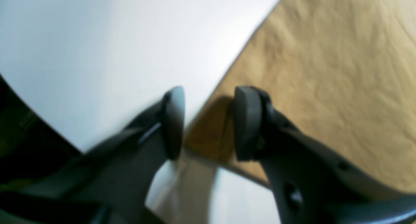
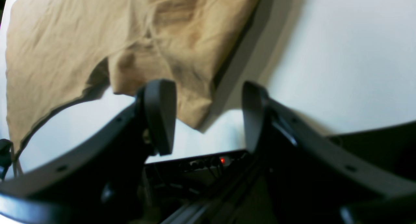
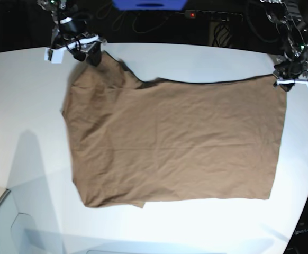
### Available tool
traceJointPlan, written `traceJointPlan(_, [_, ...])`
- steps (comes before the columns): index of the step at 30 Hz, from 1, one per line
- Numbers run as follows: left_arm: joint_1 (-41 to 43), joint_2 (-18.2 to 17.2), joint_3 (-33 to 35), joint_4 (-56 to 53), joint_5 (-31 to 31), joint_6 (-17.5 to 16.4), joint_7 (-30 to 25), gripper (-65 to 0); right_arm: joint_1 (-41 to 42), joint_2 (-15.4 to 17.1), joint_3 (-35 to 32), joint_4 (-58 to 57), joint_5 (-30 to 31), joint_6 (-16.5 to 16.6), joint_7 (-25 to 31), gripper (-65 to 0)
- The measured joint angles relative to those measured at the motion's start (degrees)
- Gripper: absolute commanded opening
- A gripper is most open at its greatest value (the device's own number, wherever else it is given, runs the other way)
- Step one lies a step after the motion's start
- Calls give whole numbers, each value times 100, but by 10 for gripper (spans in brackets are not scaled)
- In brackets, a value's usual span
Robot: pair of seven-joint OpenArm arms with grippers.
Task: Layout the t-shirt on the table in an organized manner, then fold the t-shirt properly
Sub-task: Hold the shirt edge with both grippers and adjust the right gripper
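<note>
Lying spread across the table (image 3: 27,106), the t-shirt (image 3: 175,143) is flanked at its far corners; left gripper (image 1: 208,123) and right gripper (image 2: 208,116) are seen parted, holding nothing, probably placed for straightening before folding

White table (image 3: 16,111) under a spread brown t-shirt (image 3: 175,143)

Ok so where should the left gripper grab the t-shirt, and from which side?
Probably the corner of the t-shirt lying right under the open left gripper. That corner sits flat on the table with two straight edges meeting, so coming straight down from above, one finger on bare table and one on cloth, should pinch it cleanly.
</note>
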Motion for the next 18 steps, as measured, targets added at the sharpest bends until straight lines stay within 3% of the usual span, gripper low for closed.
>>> traceJointPlan(3, [-26, -72, 90, -103, -7, -35, -61, -415, 13, 11, -223, 0, 2, 2, -4, -322])
traceJointPlan(5, [-48, -116, 186, -125, 52, 9, -107, -455, 15, 2, -302, 0, 0, 2, 0, -322])
traceJointPlan(9, [-72, -157, 208, -149, 31, 9, -4, -650, 22, 0, -459, 0, 0, 2, -2, -322])
traceJointPlan(18, [-74, -168, 208, -160, 4, 9, 9, -649, 81, 20, -468, -413, 11, 28, 127, -322])
